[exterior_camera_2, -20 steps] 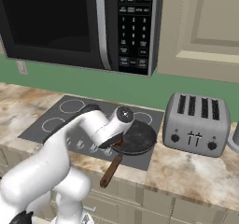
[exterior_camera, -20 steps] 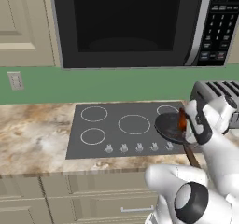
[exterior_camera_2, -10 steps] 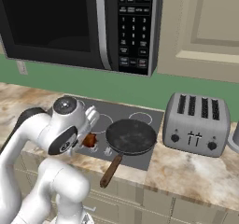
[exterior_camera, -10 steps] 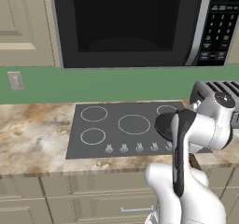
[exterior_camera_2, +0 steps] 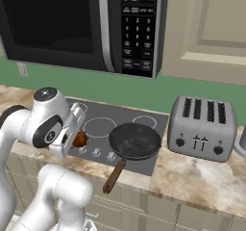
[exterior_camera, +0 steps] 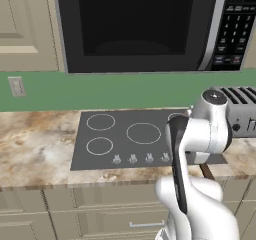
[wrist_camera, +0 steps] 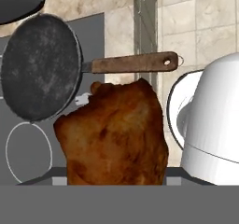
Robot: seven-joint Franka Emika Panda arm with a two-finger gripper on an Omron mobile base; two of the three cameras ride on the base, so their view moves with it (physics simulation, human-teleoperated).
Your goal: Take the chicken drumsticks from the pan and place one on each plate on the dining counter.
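Observation:
A reddish-brown chicken drumstick looms close in the hand view, held between my fingers, which show on either side of it. From the right base view the drumstick hangs at my gripper, above the cooktop's front edge and left of the pan. My gripper is shut on it. The round black pan stands on the cooktop with nothing inside, its wooden handle pointing over the counter's front edge. In the hand view the pan lies at upper left. The plates and the dining counter are out of view.
A dark cooktop with white burner rings is set into the marbled wall counter. A silver toaster stands to the right of the pan. A black microwave hangs low above the cooktop.
My arm has swung left, away from the pan, carrying the drumstick with it. The pan now stands uncovered and empty in the right base view.

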